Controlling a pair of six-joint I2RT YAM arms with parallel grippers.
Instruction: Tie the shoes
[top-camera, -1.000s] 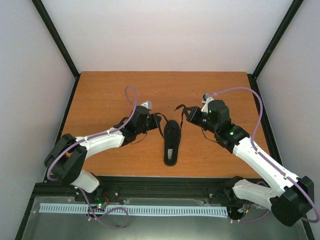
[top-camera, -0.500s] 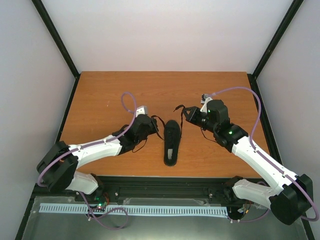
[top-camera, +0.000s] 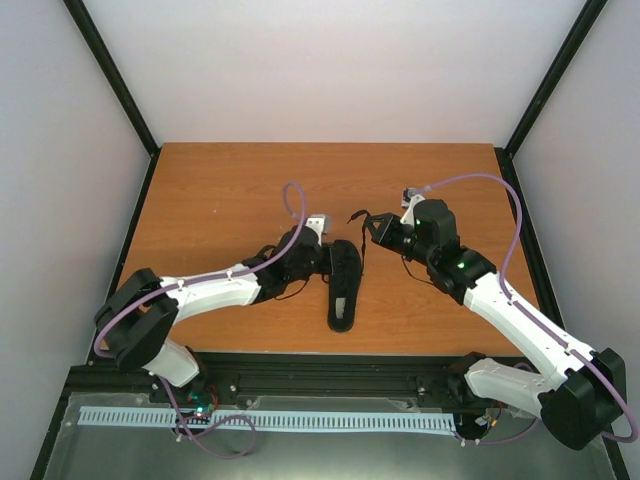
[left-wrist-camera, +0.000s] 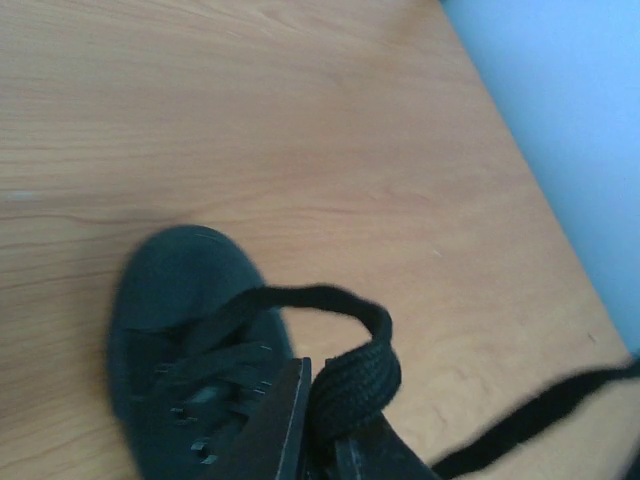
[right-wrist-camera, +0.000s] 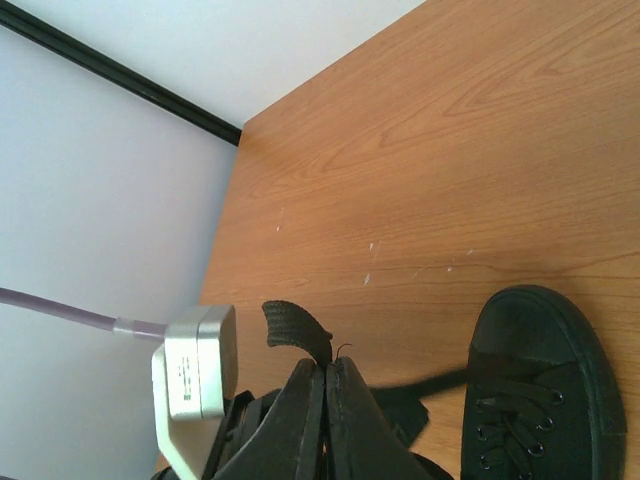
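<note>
Shoe (top-camera: 343, 285): lies on the worktop (top-camera: 220, 190) just toward 6 o'clock of centre. Toe points to 12, heel opening to 6. Sole is down.

Left hand (top-camera: 322, 256): pressed in at the shoe's 9 o'clock side, beside the eyelets. The wrist view shows the jaws narrow, pinching a folded lace loop (left-wrist-camera: 350, 375) that arches up from the lacing.

Right hand (top-camera: 374, 228): off the shoe toward 1 o'clock, raised clear of it. Jaws are closed hard on the lace end (right-wrist-camera: 293, 325). A short stub sticks out past the fingertips (right-wrist-camera: 305, 400). The strand runs back from there toward the eyelets.

Step in hand, as I read it: forming the knot. One side is gathered as a loop and the other is held out as a free strand to wrap or cross.

To do it well:
- Left grip firm and low on the loop so it does not collapse.
- Carry the right strand across toward 9 o'clock, over the loop's base, under light tension only.
- Hard pulling would likely drag or tip the shoe, since nothing pins it.
- The right grip sits near the tip, so slip-out is a risk.

Whether a first crossing already exists under the loop, I cannot tell.
</note>
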